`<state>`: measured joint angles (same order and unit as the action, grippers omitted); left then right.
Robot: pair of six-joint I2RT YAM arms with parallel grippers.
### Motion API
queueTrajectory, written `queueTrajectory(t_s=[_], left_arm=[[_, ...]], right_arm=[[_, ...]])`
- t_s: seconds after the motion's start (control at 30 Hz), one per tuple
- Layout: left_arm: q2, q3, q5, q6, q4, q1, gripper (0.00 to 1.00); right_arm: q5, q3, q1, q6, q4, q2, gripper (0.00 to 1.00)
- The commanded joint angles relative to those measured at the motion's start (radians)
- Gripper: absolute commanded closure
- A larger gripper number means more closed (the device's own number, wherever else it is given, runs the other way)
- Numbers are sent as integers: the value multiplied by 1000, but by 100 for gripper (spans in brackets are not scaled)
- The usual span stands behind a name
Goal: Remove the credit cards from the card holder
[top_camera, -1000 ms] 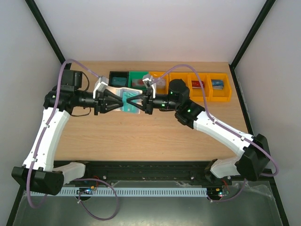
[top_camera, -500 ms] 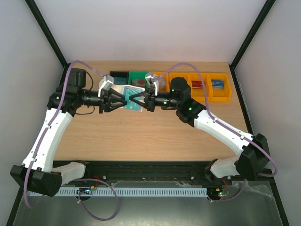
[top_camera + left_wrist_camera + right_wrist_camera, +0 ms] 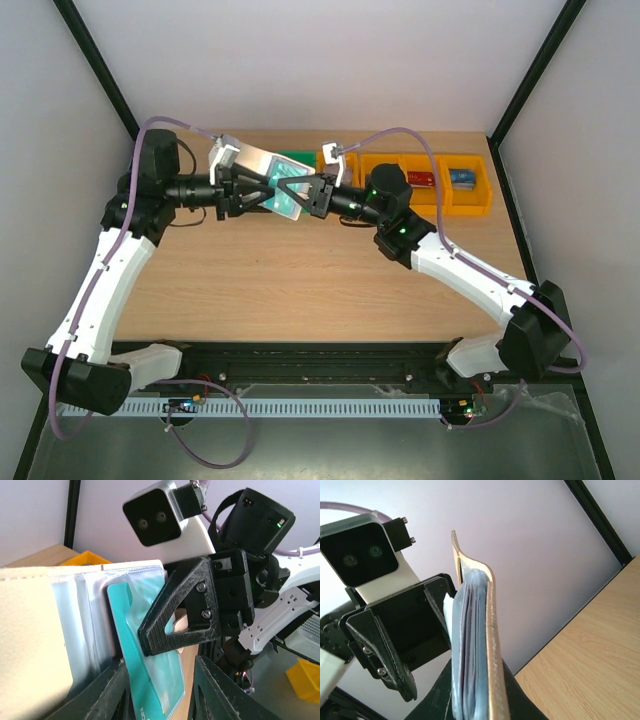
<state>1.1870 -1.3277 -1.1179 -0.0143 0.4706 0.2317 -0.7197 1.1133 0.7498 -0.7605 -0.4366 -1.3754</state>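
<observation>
Both arms had lifted the card holder (image 3: pixel 258 168) off the counter (image 3: pixel 300 285) toward the far side, right hand (image 3: pixel 290 192) clamped shut on it, left hand (image 3: pixel 160 696) closing around the teal credit card (image 3: pixel 155 675), possibly not gripping, card not out.

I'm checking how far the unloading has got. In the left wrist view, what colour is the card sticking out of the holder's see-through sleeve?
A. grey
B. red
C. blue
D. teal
D: a teal card pokes out past the edge of the pale see-through sleeve of the card holder. No card of another colour shows there.
</observation>
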Motion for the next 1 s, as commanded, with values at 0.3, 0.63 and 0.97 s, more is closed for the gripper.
queueTrajectory(t_s=[0.3, 0.63, 0.97], left_arm=[[27, -6, 73, 58, 19, 135, 98], [-6, -1, 49, 27, 58, 11, 98], [-7, -26, -14, -34, 101, -57, 98]], right_arm=[[-30, 19, 48, -36, -208, 58, 98], [-22, 22, 48, 117, -8, 114, 95], [-30, 62, 48, 199, 83, 113, 98]])
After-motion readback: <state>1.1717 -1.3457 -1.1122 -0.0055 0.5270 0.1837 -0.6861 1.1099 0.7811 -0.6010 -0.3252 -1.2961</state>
